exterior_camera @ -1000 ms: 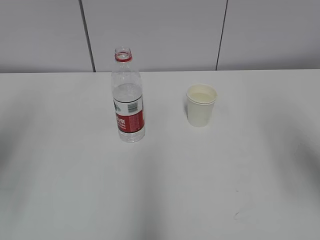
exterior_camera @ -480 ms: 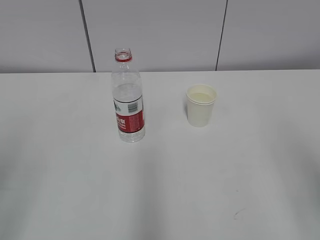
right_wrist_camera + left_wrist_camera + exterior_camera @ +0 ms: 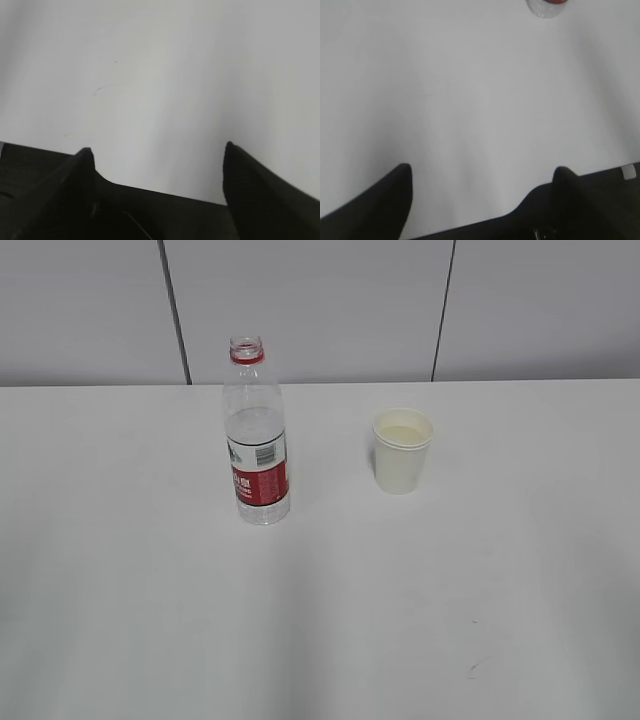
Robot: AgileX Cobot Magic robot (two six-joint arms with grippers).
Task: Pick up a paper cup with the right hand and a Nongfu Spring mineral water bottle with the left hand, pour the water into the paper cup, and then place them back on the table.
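The Nongfu Spring mineral water bottle point(image 3: 258, 435) stands upright and uncapped on the white table point(image 3: 320, 590), left of centre. Its base shows at the top edge of the left wrist view point(image 3: 547, 6). The paper cup point(image 3: 402, 450) stands upright to its right, with liquid showing inside. Neither arm shows in the exterior view. My left gripper point(image 3: 482, 172) is open and empty over bare table, far from the bottle. My right gripper point(image 3: 157, 150) is open and empty over bare table; the cup is out of the right wrist view.
A grey panelled wall point(image 3: 320, 310) rises behind the table's far edge. A few small dark specks point(image 3: 470, 670) mark the tabletop at the front right; they also show in the right wrist view point(image 3: 100, 89).
The soft shadows at the left and right edges of the table have faded out of the exterior view. Bottle and cup have not moved.
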